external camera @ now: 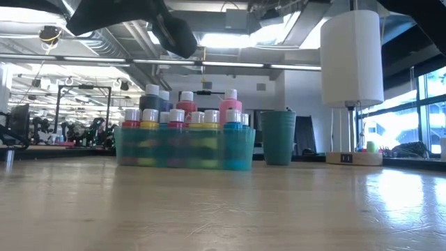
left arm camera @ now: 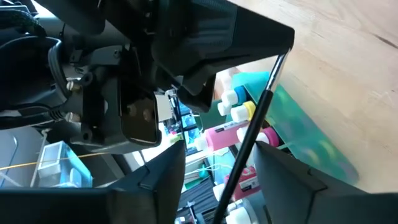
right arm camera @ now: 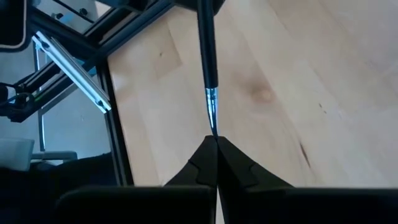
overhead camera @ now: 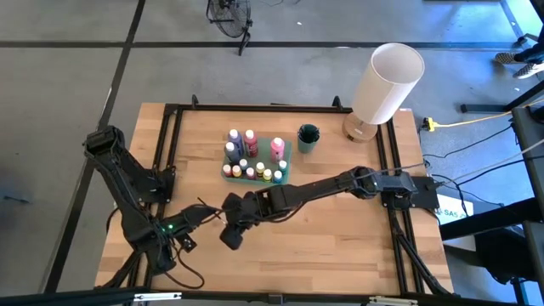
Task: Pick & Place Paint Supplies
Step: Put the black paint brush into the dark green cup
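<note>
A thin dark-handled brush hangs in the air over the table's near left part. My right gripper, reaching in from the right, is shut on it. My left gripper stands open just to the left of the right one. The brush's handle runs between its two fingers, close to one of them; whether it touches I cannot tell. Behind them a teal tray holds several white-capped paint bottles. My right gripper pinches the brush's bristle tip, just past the silver ferrule, between its two fingertips. The brush runs straight on from the fingers, in line with them, toward my left gripper. It is clear of the table.
A teal cup stands right of the tray. A big white cylinder on a wooden base stands at the far right corner. A black frame runs along the table's edges. Bare wood lies near the front.
</note>
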